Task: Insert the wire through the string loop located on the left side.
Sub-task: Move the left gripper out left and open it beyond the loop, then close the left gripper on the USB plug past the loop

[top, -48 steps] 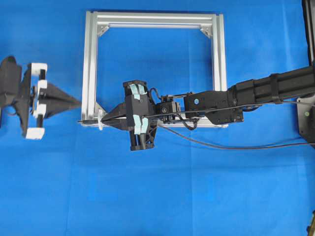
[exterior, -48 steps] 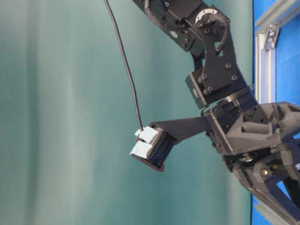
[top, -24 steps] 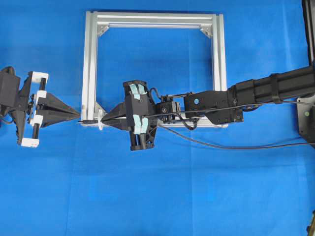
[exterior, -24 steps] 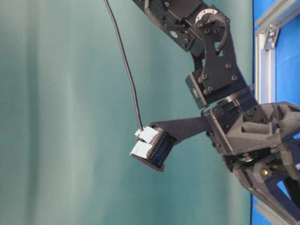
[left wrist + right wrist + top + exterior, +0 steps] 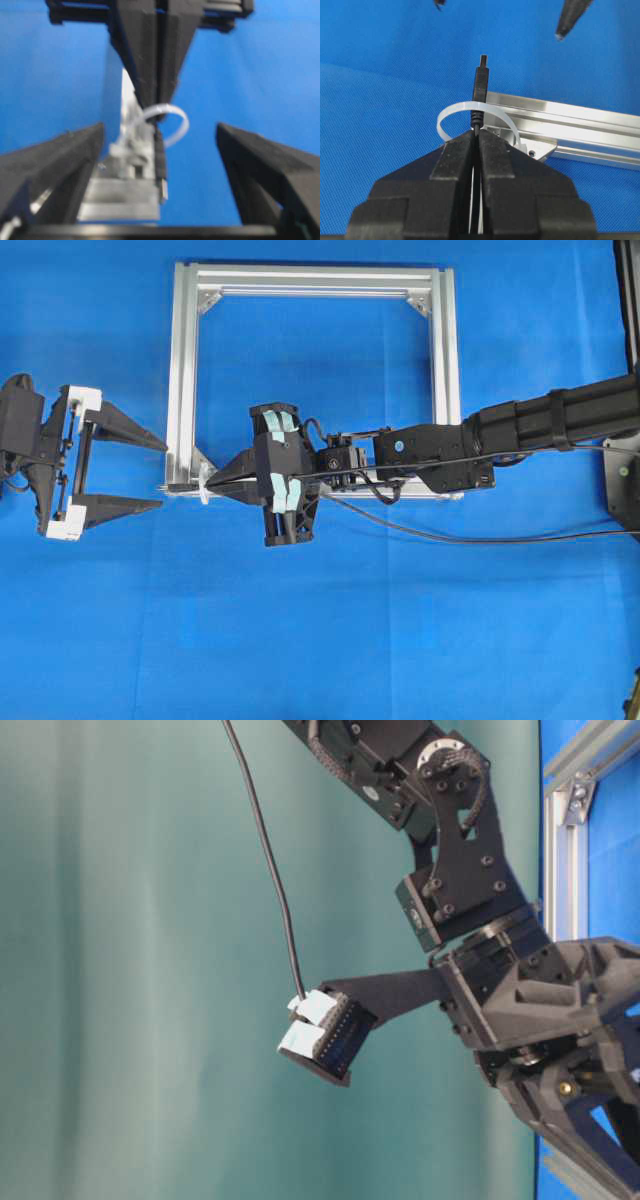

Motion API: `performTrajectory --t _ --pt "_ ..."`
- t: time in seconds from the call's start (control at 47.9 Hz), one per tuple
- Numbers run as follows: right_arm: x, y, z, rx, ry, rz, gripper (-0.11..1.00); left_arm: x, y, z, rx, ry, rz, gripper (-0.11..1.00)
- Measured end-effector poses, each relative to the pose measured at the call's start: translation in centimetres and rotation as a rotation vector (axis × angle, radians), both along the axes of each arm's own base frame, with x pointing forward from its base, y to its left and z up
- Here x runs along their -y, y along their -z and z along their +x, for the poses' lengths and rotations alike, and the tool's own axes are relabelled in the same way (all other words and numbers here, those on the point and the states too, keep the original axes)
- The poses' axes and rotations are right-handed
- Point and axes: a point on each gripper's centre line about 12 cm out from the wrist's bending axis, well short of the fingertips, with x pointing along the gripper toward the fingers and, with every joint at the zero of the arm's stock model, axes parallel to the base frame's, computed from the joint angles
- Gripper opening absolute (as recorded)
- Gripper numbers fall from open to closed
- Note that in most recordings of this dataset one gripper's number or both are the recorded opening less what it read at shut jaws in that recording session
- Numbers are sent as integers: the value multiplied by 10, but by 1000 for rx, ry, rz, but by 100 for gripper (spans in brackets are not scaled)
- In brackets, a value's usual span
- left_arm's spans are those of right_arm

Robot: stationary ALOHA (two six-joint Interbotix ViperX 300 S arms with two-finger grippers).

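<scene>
Blue table (image 5: 400,640), silver frame (image 5: 183,380), right gripper (image 5: 212,483) with jaws pinching the wire (image 5: 480,95), its plug tip poking through the string loop (image 5: 451,112) at the frame's lower-left corner, left gripper (image 5: 160,475) with jaws spread wide just beside the tip.

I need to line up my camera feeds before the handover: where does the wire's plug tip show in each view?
Overhead: plug tip at the frame's lower-left corner, just left of the string loop.
Table-level: tip not in view; only the cable hanging from the arm.
Left wrist: centre, pointing at the camera, between the open left pincer fingers.
Right wrist: upper centre, poking up past the shut right pincer.
Shared landmark: the white string loop.
</scene>
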Motion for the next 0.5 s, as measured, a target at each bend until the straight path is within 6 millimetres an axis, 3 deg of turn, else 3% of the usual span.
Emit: performTrajectory --t 0.251,0.501 --pt "0 0 0 0 0 0 1 1 2 3 -30 -1 -8 89" --pt "1 0 0 2 3 1 1 2 24 15 -129 -2 3 88"
